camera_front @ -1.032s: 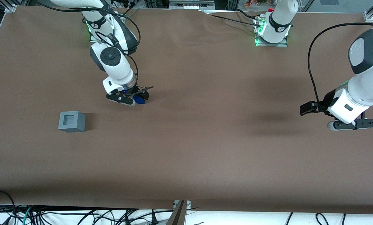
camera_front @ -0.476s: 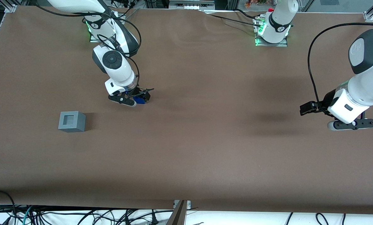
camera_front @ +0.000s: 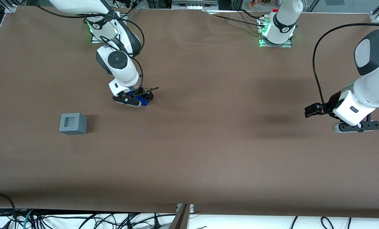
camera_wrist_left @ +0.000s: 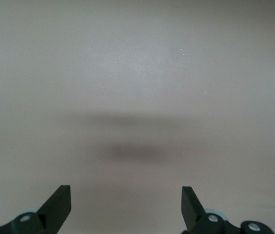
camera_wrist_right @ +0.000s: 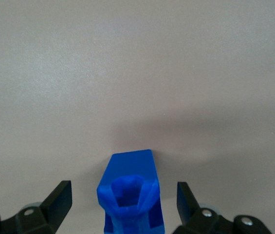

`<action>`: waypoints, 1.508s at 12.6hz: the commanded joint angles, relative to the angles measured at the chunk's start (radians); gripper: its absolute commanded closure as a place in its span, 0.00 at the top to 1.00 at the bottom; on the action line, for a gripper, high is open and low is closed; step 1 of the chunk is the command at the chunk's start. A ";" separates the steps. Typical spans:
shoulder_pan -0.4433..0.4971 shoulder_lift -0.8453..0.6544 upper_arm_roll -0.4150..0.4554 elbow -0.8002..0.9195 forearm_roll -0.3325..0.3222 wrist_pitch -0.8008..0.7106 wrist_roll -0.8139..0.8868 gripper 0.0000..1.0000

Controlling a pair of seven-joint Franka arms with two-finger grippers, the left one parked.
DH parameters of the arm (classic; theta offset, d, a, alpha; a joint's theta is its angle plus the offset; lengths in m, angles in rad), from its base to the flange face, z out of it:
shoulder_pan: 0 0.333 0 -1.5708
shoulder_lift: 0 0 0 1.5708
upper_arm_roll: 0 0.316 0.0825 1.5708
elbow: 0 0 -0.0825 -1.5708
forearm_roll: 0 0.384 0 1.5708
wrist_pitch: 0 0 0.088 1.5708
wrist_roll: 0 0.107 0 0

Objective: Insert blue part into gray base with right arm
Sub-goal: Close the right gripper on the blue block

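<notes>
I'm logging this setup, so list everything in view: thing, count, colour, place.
blue part: one, bright blue, on the table between the open fingers, not gripped.
gray base: one, light gray, on the table nearer the front camera than the blue part, apart from it, its square hole facing up.
table: one, brown covering, under everything.
cables: several, black, below the table's near edge.
right arm: one, white with black bands, reaching down over the blue part.
gripper: one, black, low around the blue part.

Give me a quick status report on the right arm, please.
Gripper open, low, straddling the blue part, no contact. Blue part on the table, not grasped. Gray base apart, nearer the front camera, hole empty. Nothing between them.
</notes>
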 commanded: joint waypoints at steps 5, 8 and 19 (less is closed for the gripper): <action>-0.002 0.009 0.001 -0.025 -0.037 0.050 0.021 0.86; -0.002 0.020 -0.002 -0.025 -0.037 0.058 0.021 0.79; -0.005 -0.021 -0.007 -0.008 -0.037 0.030 -0.039 0.42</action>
